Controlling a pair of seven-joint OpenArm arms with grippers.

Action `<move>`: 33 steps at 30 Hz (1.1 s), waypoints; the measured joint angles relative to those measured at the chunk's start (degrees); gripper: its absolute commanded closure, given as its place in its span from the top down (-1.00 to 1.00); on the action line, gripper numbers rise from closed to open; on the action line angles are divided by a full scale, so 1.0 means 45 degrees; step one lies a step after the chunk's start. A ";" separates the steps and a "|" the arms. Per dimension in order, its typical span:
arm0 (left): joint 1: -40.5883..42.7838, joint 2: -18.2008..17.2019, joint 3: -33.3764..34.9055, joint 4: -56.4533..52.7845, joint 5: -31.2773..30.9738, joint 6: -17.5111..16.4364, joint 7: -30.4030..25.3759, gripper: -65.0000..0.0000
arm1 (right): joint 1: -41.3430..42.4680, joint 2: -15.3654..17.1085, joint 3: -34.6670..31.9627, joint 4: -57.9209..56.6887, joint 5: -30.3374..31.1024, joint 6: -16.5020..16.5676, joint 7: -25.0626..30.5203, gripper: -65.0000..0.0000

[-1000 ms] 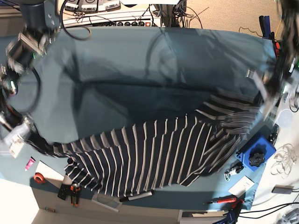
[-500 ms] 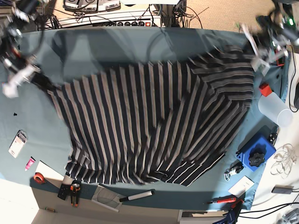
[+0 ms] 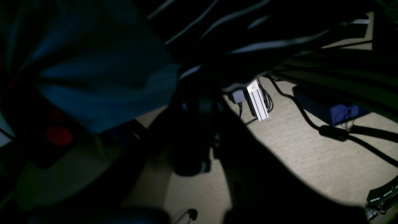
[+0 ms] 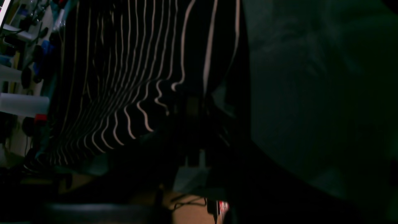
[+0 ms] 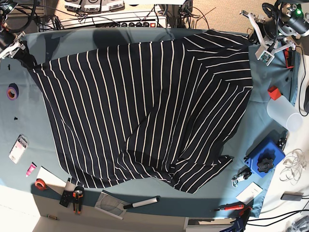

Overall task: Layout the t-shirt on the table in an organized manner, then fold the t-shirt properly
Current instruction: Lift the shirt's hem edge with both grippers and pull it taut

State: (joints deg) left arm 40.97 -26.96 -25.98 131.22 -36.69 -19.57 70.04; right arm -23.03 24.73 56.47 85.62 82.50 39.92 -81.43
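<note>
The dark navy t-shirt (image 5: 145,106) with thin white stripes lies spread over most of the teal table (image 5: 48,154), its lower right part still wrinkled and bunched. My right gripper (image 5: 14,48) sits at the table's far left corner, shut on the shirt's corner. At the far right corner my left gripper (image 5: 261,46) is shut on the shirt's other end. In the dark right wrist view, striped fabric (image 4: 140,77) runs up to the fingers. The left wrist view is dark too, with striped cloth (image 3: 264,43) hanging over the floor.
A purple tape roll (image 5: 12,91) lies at the left edge. A blue box with a black knob (image 5: 263,162) and a clear cup (image 5: 285,112) stand at the right. Pliers (image 5: 76,199), a marker (image 5: 142,203) and red tape (image 5: 40,184) line the near edge.
Both arms swung from the table's sides to its far corners, carrying the shirt up and away. The shirt went from a bunched drape near the front edge to lying spread out.
</note>
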 measured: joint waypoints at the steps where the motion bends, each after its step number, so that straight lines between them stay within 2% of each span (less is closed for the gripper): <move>1: 0.0000 0.0000 0.0000 -0.0005 0.0000 0.0000 0.0005 -1.00 | 0.0010 0.0000 0.0000 0.0000 0.0019 0.0000 0.0005 -1.00; 4: 0.0000 0.0000 0.0000 0.0000 -0.0010 0.0000 0.0544 -1.00 | 0.0000 0.0000 0.0000 0.0005 0.0010 0.0000 0.0000 -1.00; 8: 0.0500 0.0000 0.0010 0.0015 0.0262 0.0000 0.0525 -1.00 | 0.0005 0.0000 0.0000 0.0005 0.0019 0.0005 0.0000 -1.00; 11: 0.0661 0.0024 0.0005 0.0015 0.0899 0.0384 0.0418 -1.00 | 0.0005 0.0000 0.0000 0.0005 0.0019 0.0005 -0.0005 -1.00; 15: 0.0563 0.0024 0.0005 0.0053 0.1117 0.0389 -0.0393 -1.00 | 0.0005 0.0000 0.0000 0.0005 -0.0505 0.0005 -0.0015 -1.00; 20: 0.0083 0.0019 0.0005 0.0680 0.1234 0.0437 -0.1263 -1.00 | 0.0117 0.0000 0.0000 0.0010 -0.0520 0.0000 0.0000 -1.00; 25: -0.0714 0.0019 0.0005 0.0661 0.1243 -0.0325 -0.2764 -1.00 | 0.0899 -0.0024 0.0000 0.0010 -0.0782 0.0005 0.0010 -1.00; 29: -0.1360 0.0019 0.0005 0.0661 0.0996 -0.0379 -0.3045 -1.00 | 0.1870 -0.0024 -0.0350 0.0024 -0.2812 0.0005 0.0058 -1.00; 33: -0.1948 0.0024 0.0005 0.0282 0.0918 -0.0437 -0.3711 -1.00 | 0.2628 -0.0019 -0.1467 0.0024 -0.4260 0.0005 0.0083 -1.00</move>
State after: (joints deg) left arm 32.21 -26.85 -25.96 132.49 -32.56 -21.54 53.34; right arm -11.20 24.64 49.87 85.73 63.33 39.94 -81.06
